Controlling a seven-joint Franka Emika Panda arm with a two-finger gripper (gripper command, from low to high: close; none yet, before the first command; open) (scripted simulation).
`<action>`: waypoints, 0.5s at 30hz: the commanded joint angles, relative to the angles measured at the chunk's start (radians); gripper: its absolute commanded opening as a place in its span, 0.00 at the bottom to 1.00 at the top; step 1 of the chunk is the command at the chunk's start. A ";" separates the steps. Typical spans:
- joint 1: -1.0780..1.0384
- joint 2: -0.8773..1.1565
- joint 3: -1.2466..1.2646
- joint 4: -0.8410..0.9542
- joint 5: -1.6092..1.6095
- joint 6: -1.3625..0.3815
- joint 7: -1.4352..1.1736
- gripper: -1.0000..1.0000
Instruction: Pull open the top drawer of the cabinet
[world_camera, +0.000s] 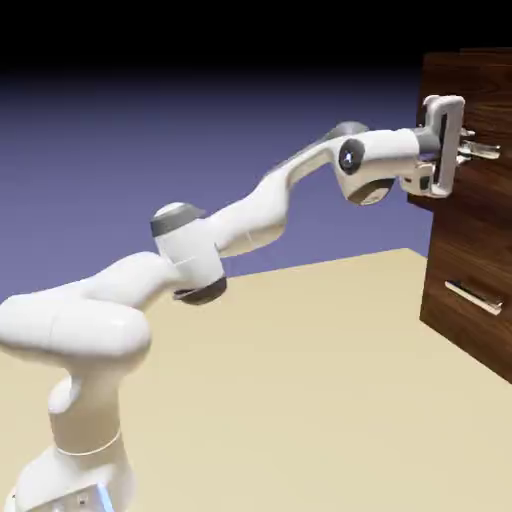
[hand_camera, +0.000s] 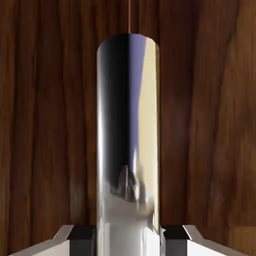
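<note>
The cabinet (world_camera: 465, 255) is a tall dark brown wood-grain box at the exterior view's right edge. Its top drawer (world_camera: 478, 92) carries a slim silver bar handle (world_camera: 486, 151). My gripper (world_camera: 464, 150) reaches in from the left and is shut on that handle. In the hand view the handle (hand_camera: 128, 130) runs up the middle as a thick shiny bar. It is pinched between my grey fingertips (hand_camera: 75, 239) at the bottom edge, with the drawer's wood (hand_camera: 45, 115) filling the background.
The lower drawer's silver handle (world_camera: 472, 297) sits below my hand on the same cabinet front. The beige table (world_camera: 300, 380) spreads out between the robot's base and the cabinet.
</note>
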 joint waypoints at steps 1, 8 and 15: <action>0.022 0.005 0.000 -0.036 0.002 -0.014 -0.008 0.00; 0.184 0.040 -0.005 -0.290 0.004 -0.103 -0.061 0.00; 0.357 0.076 -0.019 -0.544 -0.022 -0.184 -0.100 0.00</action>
